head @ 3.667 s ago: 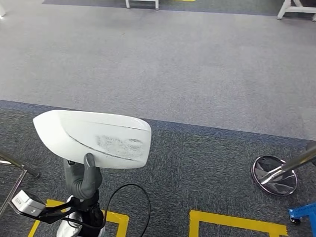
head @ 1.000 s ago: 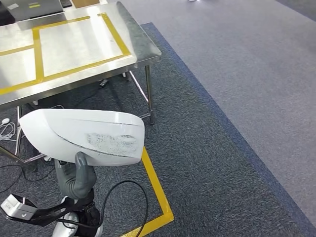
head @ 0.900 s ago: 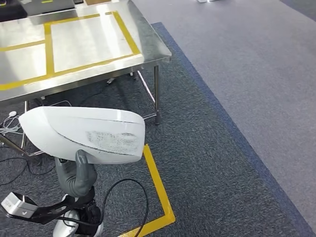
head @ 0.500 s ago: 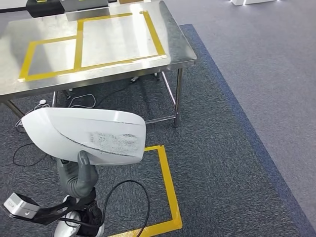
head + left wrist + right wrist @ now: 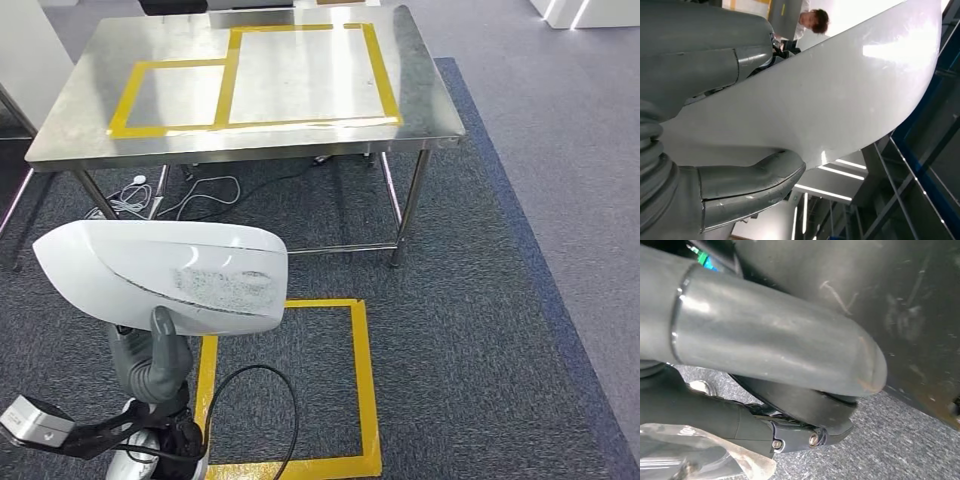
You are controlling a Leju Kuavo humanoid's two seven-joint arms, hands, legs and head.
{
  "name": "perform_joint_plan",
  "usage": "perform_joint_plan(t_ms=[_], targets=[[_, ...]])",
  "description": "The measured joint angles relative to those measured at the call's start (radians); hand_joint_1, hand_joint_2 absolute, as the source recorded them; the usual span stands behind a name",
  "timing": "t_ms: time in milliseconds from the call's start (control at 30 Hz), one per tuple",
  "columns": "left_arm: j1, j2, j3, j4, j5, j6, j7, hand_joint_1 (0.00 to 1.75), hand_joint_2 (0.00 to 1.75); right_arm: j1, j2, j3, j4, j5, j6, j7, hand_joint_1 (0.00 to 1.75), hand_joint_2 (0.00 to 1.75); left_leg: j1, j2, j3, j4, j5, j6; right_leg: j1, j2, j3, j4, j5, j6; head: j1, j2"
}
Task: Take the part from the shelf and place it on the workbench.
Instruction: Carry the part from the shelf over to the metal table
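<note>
Steel workbench (image 5: 68, 135), marked with yellow tape (image 5: 226, 75), stands ahead on dark carpet (image 5: 453, 330). The left hand (image 5: 151, 360) grips the white part (image 5: 158, 275) from below, short of the bench. The right hand's (image 5: 772, 340) grasp is unclear.

I see one white part (image 5: 162, 275) and one steel table (image 5: 423, 100). The table bears two yellow taped rectangles (image 5: 306, 75). One yellow taped square (image 5: 362, 390) marks the floor.
</note>
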State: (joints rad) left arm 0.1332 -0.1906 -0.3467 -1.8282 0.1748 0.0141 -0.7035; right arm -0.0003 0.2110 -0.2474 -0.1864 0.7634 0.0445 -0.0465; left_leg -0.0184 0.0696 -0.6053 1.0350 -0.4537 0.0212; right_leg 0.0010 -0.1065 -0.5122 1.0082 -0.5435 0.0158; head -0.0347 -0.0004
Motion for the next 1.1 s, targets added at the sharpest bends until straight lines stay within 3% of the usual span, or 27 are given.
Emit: perform_joint_plan(t_ms=[100,133,233,367,433,800,1033,1100], targets=[[0.008,-0.006,0.002,-0.007,-0.004,0.001,0.0,1.75,1.75,-0.004,-0.001,0.0,0.0,-0.008,-0.004,-0.003,0.0,0.0,0.004,-0.009,0.008,-0.013,0.005,-0.001,0.003,-0.003,0.004,-0.014,0.001,-0.026,0.004,0.0],[0.009,-0.007,0.002,-0.008,-0.004,0.002,0.0,1.75,1.75,-0.005,-0.001,0.0,0.0,-0.009,-0.004,-0.003,0.0,0.0,0.004,-0.01,0.01,-0.013,0.003,0.001,0.003,-0.003,0.006,-0.015,0.001,-0.028,0.005,0.0],[0.013,-0.01,0.006,-0.009,-0.005,0.006,0.0,1.75,1.75,-0.005,-0.001,-0.001,0.0,-0.01,-0.004,-0.003,0.0,0.0,0.001,-0.01,0.011,-0.013,-0.001,0.006,0.001,0.0,0.01,-0.021,0.003,-0.02,0.004,0.0],[0.019,-0.012,0.015,-0.016,-0.006,0.005,0.0,1.75,1.75,-0.005,-0.001,-0.001,0.0,-0.008,-0.003,-0.001,0.0,0.0,-0.001,-0.009,0.011,-0.012,-0.004,0.011,-0.003,0.0,0.011,-0.026,0.003,0.002,0.004,0.0],[0.023,-0.012,0.018,-0.021,-0.006,0.002,0.0,1.75,1.75,-0.005,-0.001,-0.001,0.0,-0.007,-0.003,0.0,0.0,0.0,-0.002,-0.009,0.011,-0.012,-0.005,0.012,-0.004,0.0,0.011,-0.026,0.003,0.008,0.004,0.0],[0.032,-0.015,0.034,-0.033,-0.013,-0.009,0.0,1.75,1.75,-0.005,-0.001,-0.001,0.0,-0.004,-0.001,0.002,0.0,0.0,-0.003,-0.009,0.015,-0.01,-0.006,0.013,-0.004,0.0,0.023,-0.028,0.003,0.012,0.004,0.0],[0.034,-0.015,0.04,-0.036,-0.013,-0.014,0.0,1.75,1.75,-0.008,-0.001,-0.001,-0.001,-0.004,-0.001,0.003,0.0,0.0,-0.004,-0.013,0.018,-0.015,-0.01,0.026,-0.006,-0.004,0.033,-0.033,0.0,0.023,0.003,0.0],[0.033,-0.018,0.04,-0.039,-0.013,-0.014,0.0,1.75,1.75,-0.01,-0.001,-0.001,-0.001,-0.003,0.0,0.003,0.0,0.0,0.004,-0.02,0.028,-0.031,-0.006,0.034,-0.007,0.033,0.021,-0.006,-0.021,0.027,0.006,0.0]])
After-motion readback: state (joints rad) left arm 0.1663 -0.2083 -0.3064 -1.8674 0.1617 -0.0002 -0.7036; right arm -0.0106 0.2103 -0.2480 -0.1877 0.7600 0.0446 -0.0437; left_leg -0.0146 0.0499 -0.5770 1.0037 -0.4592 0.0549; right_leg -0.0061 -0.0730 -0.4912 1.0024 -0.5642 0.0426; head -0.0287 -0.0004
